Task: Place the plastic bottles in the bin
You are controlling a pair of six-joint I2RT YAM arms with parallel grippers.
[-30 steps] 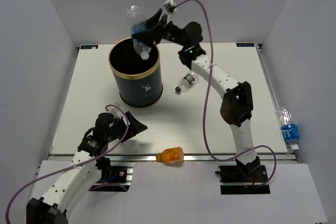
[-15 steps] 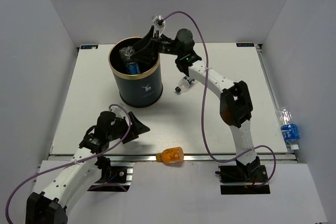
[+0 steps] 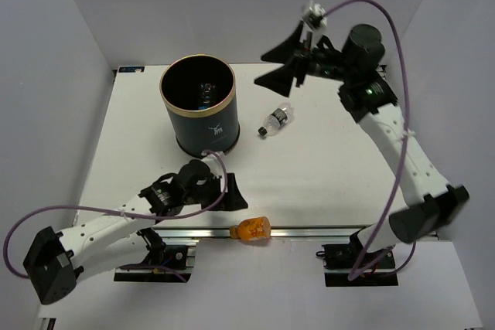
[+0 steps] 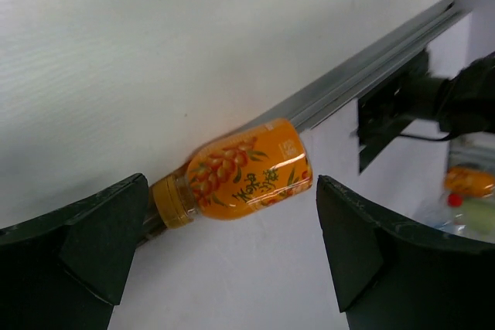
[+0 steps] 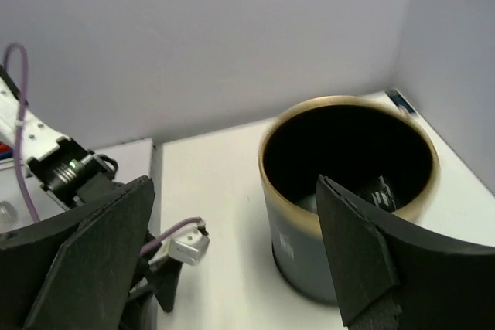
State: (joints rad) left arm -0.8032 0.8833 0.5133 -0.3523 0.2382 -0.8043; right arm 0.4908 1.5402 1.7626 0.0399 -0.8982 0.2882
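Since the earlier frame the right arm has lifted away from the bin [image 3: 205,135] toward the right. Its tool [image 5: 236,191] is empty, with fingers wide apart. One clear bottle [image 3: 205,95] now lies inside the bin, near the far left corner of the bench [image 3: 332,175]. The left tool [image 4: 232,191], also spread apart, has come to the near edge and faces the orange bottle [image 3: 251,229] without touching it. A small bottle [image 3: 274,121] lies just right of the bin.
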